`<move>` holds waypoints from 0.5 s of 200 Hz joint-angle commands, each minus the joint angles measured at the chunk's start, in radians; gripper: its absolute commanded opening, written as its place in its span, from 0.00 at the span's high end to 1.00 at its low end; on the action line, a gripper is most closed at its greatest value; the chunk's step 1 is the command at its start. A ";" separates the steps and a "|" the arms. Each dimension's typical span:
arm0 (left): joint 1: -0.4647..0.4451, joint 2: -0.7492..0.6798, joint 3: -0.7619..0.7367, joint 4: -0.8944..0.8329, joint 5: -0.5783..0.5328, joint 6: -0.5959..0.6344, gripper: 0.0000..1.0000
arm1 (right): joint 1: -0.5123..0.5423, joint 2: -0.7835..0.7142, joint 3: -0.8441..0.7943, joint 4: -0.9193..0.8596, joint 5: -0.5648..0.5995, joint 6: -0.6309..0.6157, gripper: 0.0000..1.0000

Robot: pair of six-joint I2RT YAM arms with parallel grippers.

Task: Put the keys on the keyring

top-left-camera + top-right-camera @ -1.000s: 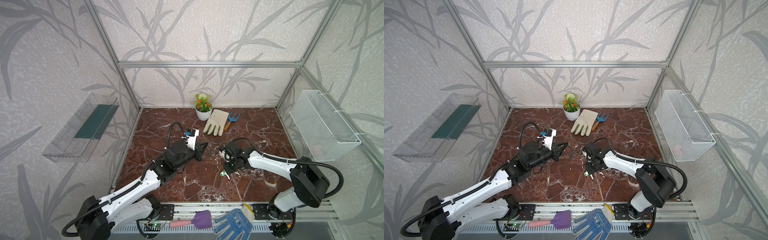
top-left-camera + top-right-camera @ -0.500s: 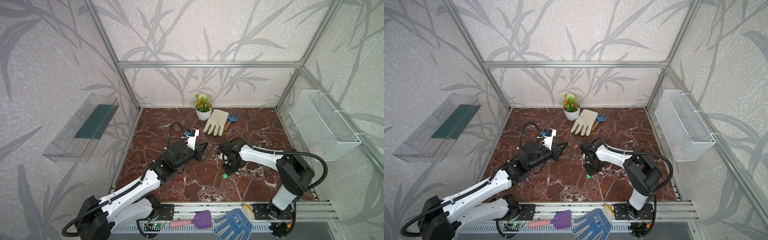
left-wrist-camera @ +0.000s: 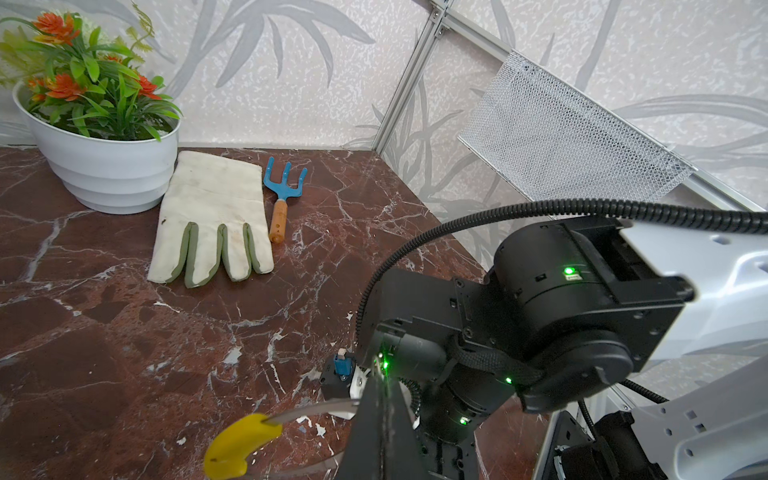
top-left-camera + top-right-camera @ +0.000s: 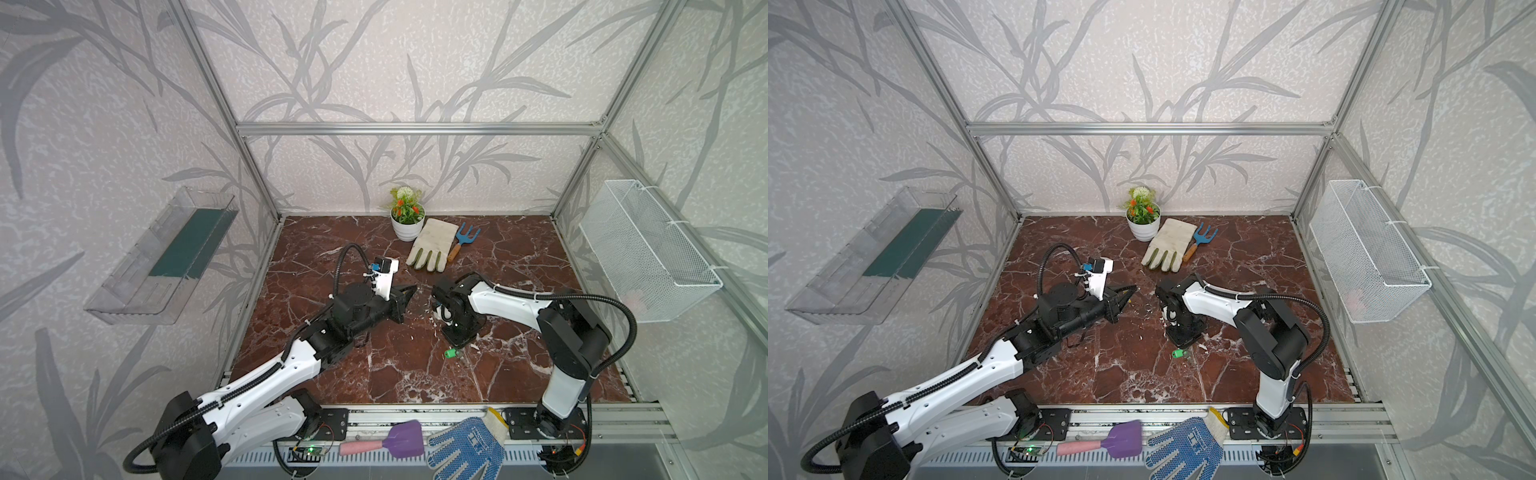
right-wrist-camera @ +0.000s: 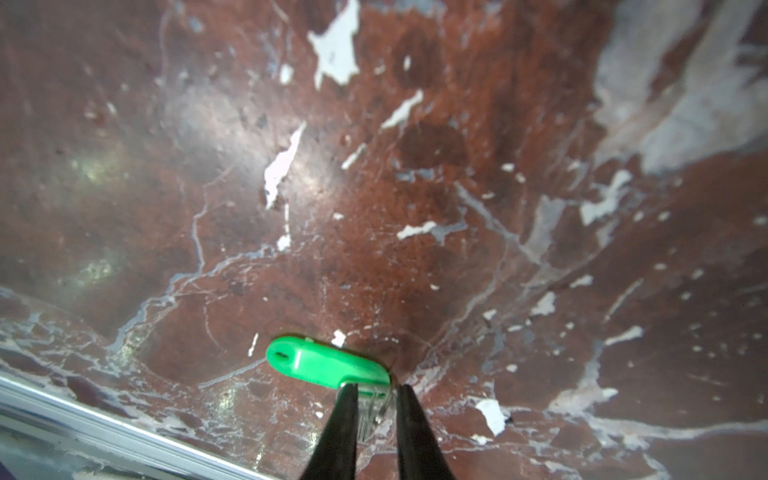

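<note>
As left claw point(image 3: 381, 395) grips keyring point(image 3: 241, 441), keys point(image 5: 328, 363) (tabled)

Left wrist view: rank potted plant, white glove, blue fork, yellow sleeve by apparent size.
1. potted plant
2. white glove
3. blue fork and yellow sleeve: alike; the sleeve lies nearer the camera, so unranked.

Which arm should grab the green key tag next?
Right. The right gripper sits at the loop end of the green key tag, jaws apart; the left gripper is shut on the keyring.
</note>
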 commanded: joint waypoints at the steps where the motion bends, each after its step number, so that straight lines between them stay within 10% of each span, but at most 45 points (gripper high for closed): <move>1: -0.004 -0.005 -0.002 0.028 0.007 -0.008 1.00 | -0.016 -0.111 -0.042 0.041 -0.040 0.029 0.77; 100: -0.002 -0.003 -0.003 0.030 0.005 -0.008 1.00 | 0.017 -0.335 -0.293 0.318 0.030 0.194 0.65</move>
